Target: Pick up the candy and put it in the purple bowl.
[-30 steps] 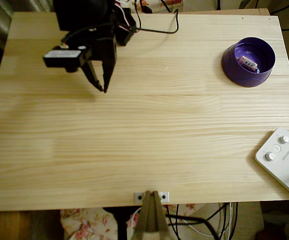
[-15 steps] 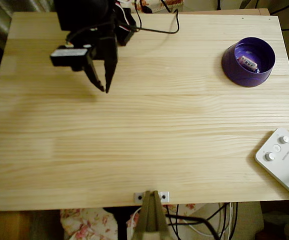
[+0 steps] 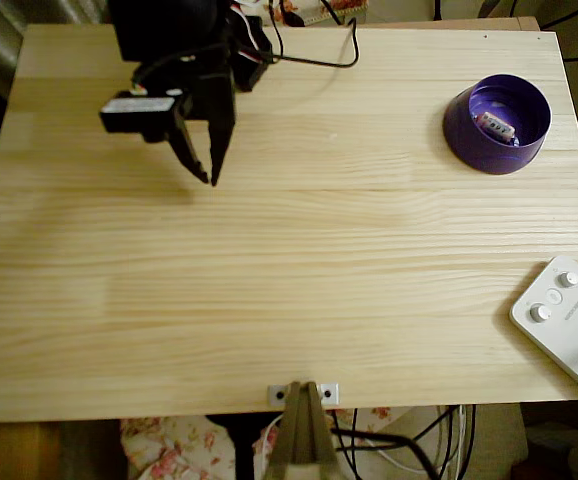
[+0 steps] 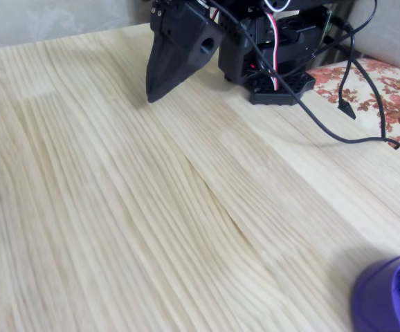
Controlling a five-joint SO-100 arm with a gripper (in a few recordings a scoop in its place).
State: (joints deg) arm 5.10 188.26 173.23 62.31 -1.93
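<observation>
Candy (image 3: 495,125) is seen lying inside the bowl (image 3: 497,123); judged light and crinkly, best pinched across its middle. The hand (image 3: 209,178) is nearly pressed together, holding nothing, well apart.

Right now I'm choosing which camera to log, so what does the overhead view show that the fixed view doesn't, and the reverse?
Overhead: the whole purple bowl with the candy lying inside, and a white box with knobs at the table's lower right edge.
Fixed: a close side look at the arm's base with its red and white wires.
Both: the wooden table, the black gripper pointing down near the arm's base, and the black cable.
</observation>
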